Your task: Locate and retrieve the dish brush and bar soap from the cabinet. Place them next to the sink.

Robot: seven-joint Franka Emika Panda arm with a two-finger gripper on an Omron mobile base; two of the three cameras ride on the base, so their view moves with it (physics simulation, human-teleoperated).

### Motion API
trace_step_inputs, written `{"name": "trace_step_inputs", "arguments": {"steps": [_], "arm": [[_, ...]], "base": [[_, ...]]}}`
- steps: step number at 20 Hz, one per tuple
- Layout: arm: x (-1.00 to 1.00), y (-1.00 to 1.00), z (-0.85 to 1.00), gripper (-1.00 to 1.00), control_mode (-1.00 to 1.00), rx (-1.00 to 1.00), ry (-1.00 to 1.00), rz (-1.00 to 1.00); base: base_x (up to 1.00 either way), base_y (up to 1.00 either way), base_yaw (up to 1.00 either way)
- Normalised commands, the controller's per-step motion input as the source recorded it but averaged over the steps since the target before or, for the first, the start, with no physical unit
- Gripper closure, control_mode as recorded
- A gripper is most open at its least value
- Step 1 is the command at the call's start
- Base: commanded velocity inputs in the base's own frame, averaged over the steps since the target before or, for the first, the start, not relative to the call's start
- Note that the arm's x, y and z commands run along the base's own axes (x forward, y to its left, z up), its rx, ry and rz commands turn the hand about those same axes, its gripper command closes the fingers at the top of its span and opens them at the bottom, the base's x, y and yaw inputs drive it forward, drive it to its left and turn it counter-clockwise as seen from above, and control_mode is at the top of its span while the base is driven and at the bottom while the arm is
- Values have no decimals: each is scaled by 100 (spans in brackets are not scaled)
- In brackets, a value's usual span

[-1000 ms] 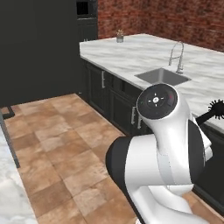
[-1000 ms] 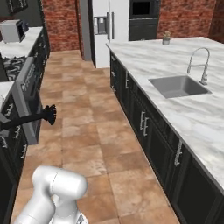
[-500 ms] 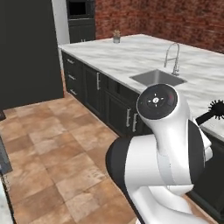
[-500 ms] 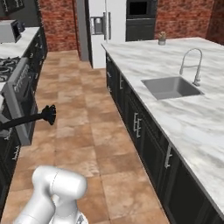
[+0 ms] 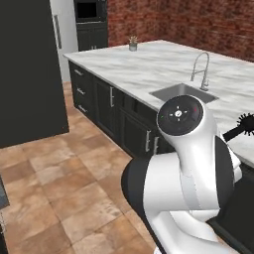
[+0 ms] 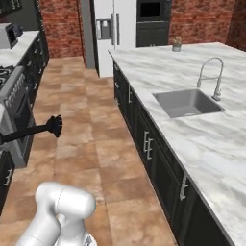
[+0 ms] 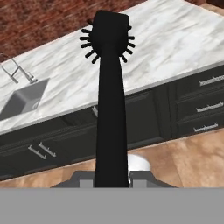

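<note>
An all-black dish brush (image 7: 109,87) stands straight up from my gripper (image 7: 111,178), which is shut on the lower end of its handle. Its spiky round head points at the marble counter. In the left base view the brush head (image 5: 244,124) pokes out from behind my arm, over the counter's near part. In the right base view the dish brush (image 6: 50,128) hangs level over the floor at the left. The grey sink (image 6: 187,102) (image 5: 182,92) (image 7: 21,99) is sunk into the island top, with its chrome faucet (image 6: 214,79) behind it. The bar soap is out of view, but the cabinet's open dark door shows at the left in the left base view.
The long white marble island (image 6: 202,144) rests on dark drawer units (image 6: 144,139). A small potted plant (image 6: 177,44) sits at its far end. A steel fridge (image 6: 110,33) and wall oven (image 6: 151,19) stand at the back, a stove (image 6: 12,101) at the left. Tiled floor (image 6: 91,120) runs between.
The whole picture has shifted: the base has moved, so the island and sink now look nearer and larger. The brush stays in the shut gripper as before.
</note>
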Motion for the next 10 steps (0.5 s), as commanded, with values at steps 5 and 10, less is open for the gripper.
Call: {"name": "trace_step_inputs", "arguments": {"steps": [5, 10], "arm": [[0, 0, 0, 100, 100, 0, 0, 0], [0, 0, 0, 100, 100, 0, 0, 0]], "base": [[67, -6, 0], [36, -47, 1]]}}
